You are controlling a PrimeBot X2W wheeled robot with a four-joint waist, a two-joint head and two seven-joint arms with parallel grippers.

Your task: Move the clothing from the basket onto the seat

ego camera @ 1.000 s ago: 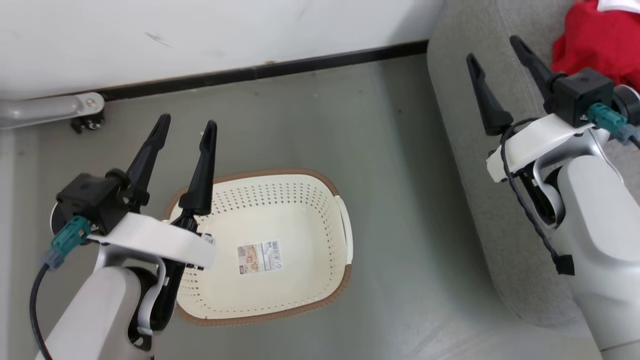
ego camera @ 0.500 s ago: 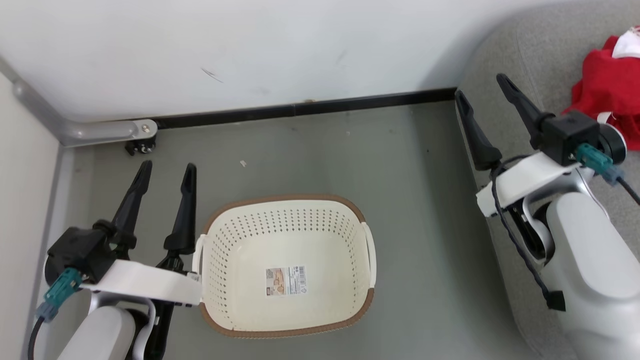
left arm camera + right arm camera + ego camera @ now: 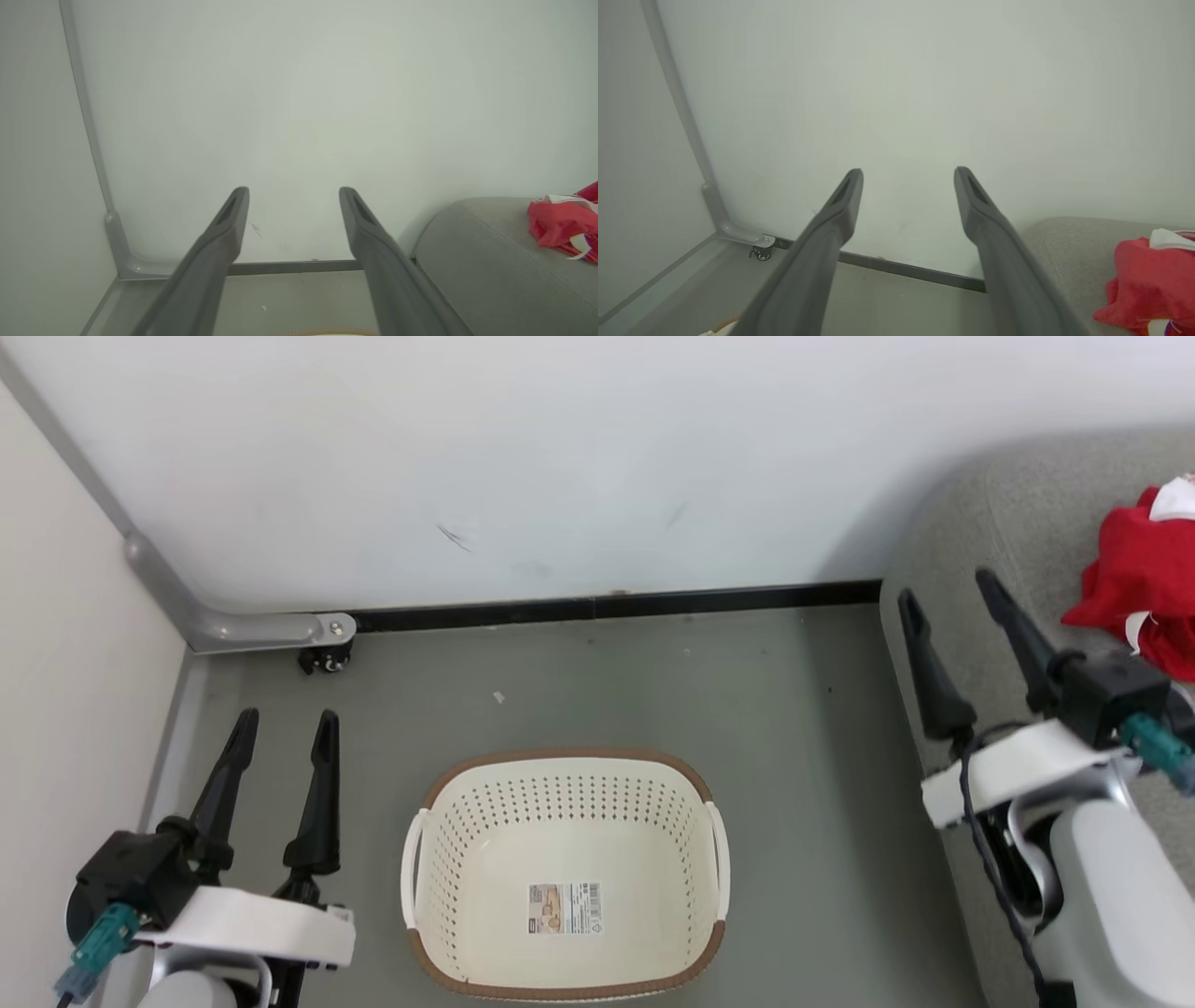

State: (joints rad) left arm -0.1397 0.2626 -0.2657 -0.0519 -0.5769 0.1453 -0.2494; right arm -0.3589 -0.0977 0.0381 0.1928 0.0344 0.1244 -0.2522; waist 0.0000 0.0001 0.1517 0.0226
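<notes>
Left tool (image 3: 287,719) has drawn beside the cream, perforated, brown-rimmed basket (image 3: 560,791).

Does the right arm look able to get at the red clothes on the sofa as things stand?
Probably yes. The right gripper, jaws open and empty, is over the sofa edge near the red clothes, with only bare cushion between them.

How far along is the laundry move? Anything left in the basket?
Looks done: the basket holds only its barcode sticker, and the red clothing lies on the grey sofa. In hand: nothing; the left claw and right claw are both open. Left to do: nothing visible.
</notes>
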